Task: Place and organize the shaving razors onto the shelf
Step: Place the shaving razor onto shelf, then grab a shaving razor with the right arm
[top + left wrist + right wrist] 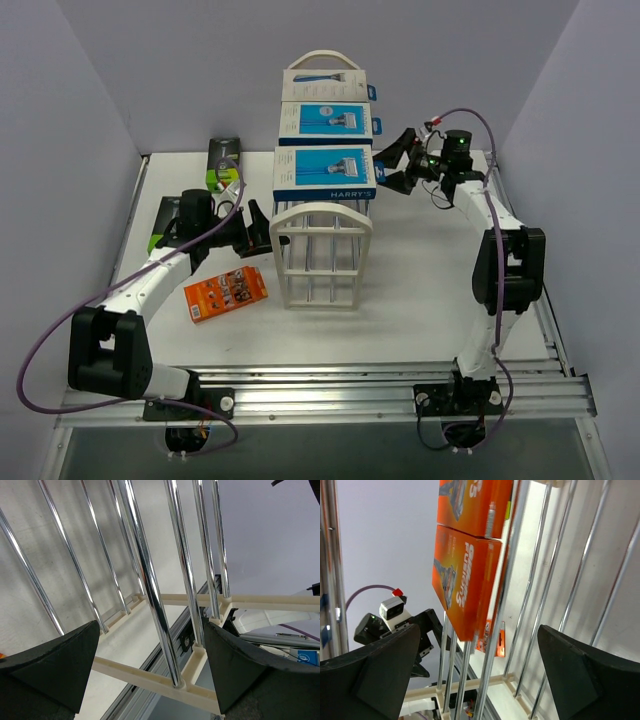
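Note:
The cream-white shelf (320, 250) stands mid-table. Three blue-and-white shaving razor boxes lie in a row on its top tier (322, 83), (326, 122), (325, 172). The right wrist view shows two orange boxes (467, 585), (475, 502) resting against the shelf's bars (520, 580). My right gripper (388, 165) (479, 630) is open and empty just right of the shelf's top. At the shelf's left side my left gripper (260, 228) (150, 630) is open, with shelf bars (150, 580) between its fingers but no grip. An orange box (225, 293) lies on the table.
Two black-and-lime boxes (222, 160), (163, 222) lie on the table at the left, behind and beside the left arm. Through the bars the right wrist view shows the loose orange box (495, 637). Grey walls close in the table on three sides.

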Robot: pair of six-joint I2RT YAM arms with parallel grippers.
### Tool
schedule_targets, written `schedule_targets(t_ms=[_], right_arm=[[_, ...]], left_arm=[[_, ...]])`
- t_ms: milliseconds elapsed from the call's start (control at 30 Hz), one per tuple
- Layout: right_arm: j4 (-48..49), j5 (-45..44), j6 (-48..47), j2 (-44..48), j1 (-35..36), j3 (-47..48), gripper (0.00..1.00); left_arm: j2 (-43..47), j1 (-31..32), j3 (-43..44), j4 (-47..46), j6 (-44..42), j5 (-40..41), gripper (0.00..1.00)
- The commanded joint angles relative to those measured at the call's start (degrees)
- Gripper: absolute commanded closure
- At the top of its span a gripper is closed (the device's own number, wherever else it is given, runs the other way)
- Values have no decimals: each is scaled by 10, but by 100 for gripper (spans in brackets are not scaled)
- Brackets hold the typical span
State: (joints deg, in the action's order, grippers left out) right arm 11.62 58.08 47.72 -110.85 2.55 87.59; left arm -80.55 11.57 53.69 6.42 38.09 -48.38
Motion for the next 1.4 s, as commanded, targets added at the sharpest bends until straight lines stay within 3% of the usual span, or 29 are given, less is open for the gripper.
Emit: schedule_targets(t_ms=[0, 167, 233, 333, 400, 600, 800, 1233, 1367], right_arm=[[75, 41, 40, 59, -39, -32, 0], [92, 33, 33, 106, -59, -94, 0], [49, -1, -9, 131, -65, -111, 0], [-35, -85, -74, 168, -65, -144, 0], [-17, -109, -82, 186, -65, -201, 0], [57, -90, -62, 216, -66, -338, 0], [77, -68, -106, 231, -66, -407, 0], [66, -102, -141, 266, -63, -455, 0], [46, -118, -154, 272, -60, -452, 0]], left_arm=[[14, -1, 32, 3, -21, 5, 6], [19, -2, 34, 16, -35, 21, 6], [25, -2, 45, 53, -61, 42, 6], [39, -4, 62, 110, -92, 114, 6], [46, -4, 66, 143, -101, 177, 6], [26, -12, 105, 239, -123, 332, 6], [16, -19, 152, 315, -171, 476, 6], [-21, -56, 157, 378, -222, 498, 6], [-62, -54, 149, 343, -243, 437, 6]])
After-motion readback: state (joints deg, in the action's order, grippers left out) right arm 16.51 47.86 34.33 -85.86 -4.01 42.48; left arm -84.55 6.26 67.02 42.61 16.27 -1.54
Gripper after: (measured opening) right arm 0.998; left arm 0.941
